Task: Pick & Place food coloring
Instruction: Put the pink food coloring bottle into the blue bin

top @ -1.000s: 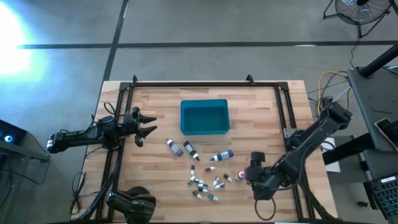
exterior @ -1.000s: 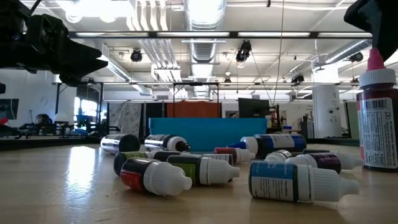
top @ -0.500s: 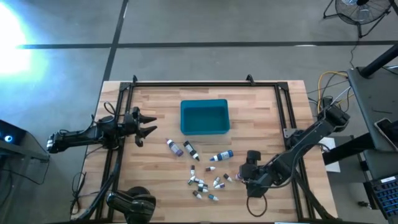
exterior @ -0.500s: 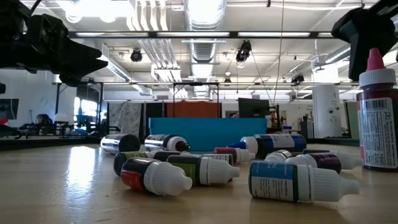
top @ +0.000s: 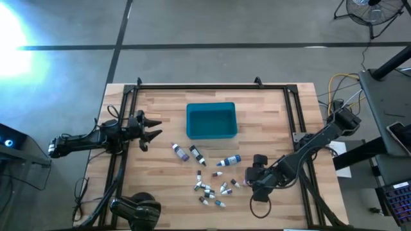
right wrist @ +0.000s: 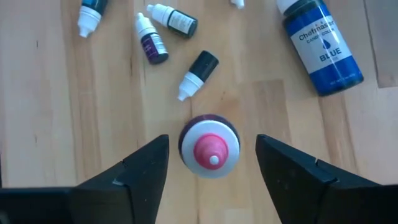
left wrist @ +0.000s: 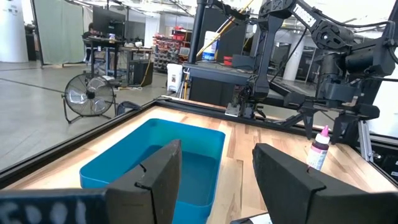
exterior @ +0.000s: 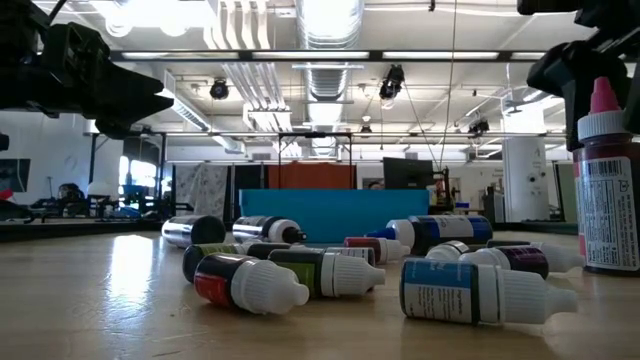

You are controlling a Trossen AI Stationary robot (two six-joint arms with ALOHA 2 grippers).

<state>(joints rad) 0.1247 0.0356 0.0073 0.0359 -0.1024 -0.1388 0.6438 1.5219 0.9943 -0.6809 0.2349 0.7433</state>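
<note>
Several small food coloring bottles (top: 210, 188) lie on their sides near the table's near edge, with three longer ones (top: 196, 155) lying closer to the teal bin. One dark bottle with a pink-tipped white cap (right wrist: 210, 147) stands upright on its base. My right gripper (right wrist: 211, 142) is open above it and points down, one finger on either side of the cap with a gap on both. In the low view this bottle (exterior: 608, 190) stands at the right, under my right gripper (exterior: 585, 55). My left gripper (top: 151, 128) is open and waits at the table's left.
The teal bin (top: 211, 120) sits at mid-table toward the far edge; the left wrist view looks into it (left wrist: 155, 165). A blue-labelled bottle (right wrist: 320, 43) and small bottles (right wrist: 152, 45) lie close to the upright one. A black frame (top: 212, 86) borders the table.
My right gripper has moved toward the table's left until it is over the upright pink-capped bottle. In the low view it has come in from the upper right corner to above the cap. The bottles have stayed where they were.
</note>
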